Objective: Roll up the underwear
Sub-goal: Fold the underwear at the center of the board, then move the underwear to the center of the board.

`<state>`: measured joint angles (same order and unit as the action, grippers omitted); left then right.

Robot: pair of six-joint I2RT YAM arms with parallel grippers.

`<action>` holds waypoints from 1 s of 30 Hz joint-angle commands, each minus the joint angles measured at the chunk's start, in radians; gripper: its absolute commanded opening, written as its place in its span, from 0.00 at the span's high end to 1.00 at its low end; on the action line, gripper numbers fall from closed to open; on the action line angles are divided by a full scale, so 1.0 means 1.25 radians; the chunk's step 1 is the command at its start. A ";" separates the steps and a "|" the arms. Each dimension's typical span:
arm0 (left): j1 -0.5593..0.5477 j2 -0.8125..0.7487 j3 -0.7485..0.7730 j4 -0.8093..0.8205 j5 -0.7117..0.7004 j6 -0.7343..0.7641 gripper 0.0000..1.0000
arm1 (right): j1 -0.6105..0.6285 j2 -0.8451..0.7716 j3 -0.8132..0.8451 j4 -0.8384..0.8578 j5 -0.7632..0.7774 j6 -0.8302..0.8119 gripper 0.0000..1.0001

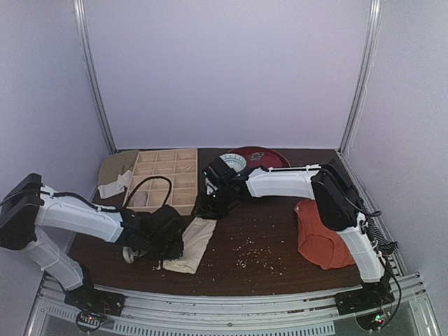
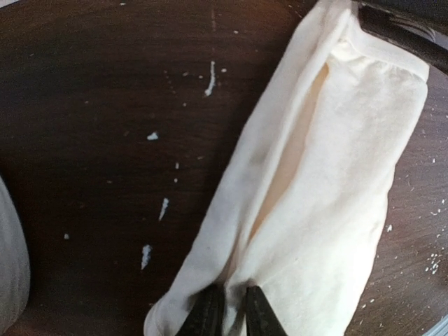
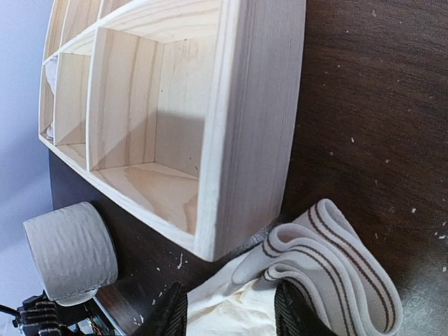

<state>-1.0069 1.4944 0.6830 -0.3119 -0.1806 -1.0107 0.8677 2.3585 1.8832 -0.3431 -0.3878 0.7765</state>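
The cream underwear (image 1: 194,241) lies folded into a long narrow strip on the dark table (image 1: 266,231). My left gripper (image 1: 170,248) is at its near end. In the left wrist view the gripper (image 2: 233,315) rests on the cream fabric (image 2: 329,189) with its black fingertips (image 2: 208,313) a narrow gap apart, open, a small ridge of cloth between them. My right gripper (image 1: 208,210) is at the far end, open. In its wrist view the gripper (image 3: 231,311) stands wide over the cream cloth (image 3: 234,308), beside the brown-striped waistband (image 3: 336,259).
A divided wooden box (image 1: 162,180) stands just beyond the underwear, its corner (image 3: 238,175) close to my right fingers. An orange-red garment (image 1: 318,234) lies at the right, a red plate (image 1: 262,155) and a bowl (image 1: 233,162) at the back. A grey roll (image 3: 70,252) lies near the left arm.
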 commanded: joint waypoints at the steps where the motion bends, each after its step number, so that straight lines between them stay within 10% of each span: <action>1: 0.004 -0.051 0.037 -0.096 -0.031 0.028 0.72 | -0.003 -0.060 -0.027 -0.009 0.018 -0.022 0.59; 11: 0.004 -0.153 0.122 -0.172 -0.068 0.042 0.49 | -0.020 -0.163 -0.108 -0.012 0.031 -0.069 0.57; 20: -0.004 -0.033 0.170 -0.027 0.000 -0.011 0.71 | -0.051 -0.194 -0.173 -0.057 0.011 -0.176 0.92; 30: -0.025 0.093 0.129 0.042 0.027 -0.130 0.87 | -0.056 -0.171 -0.142 -0.091 -0.017 -0.274 0.86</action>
<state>-1.0294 1.5799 0.8677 -0.3107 -0.1596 -1.0954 0.7975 2.1517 1.6665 -0.4110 -0.4026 0.5148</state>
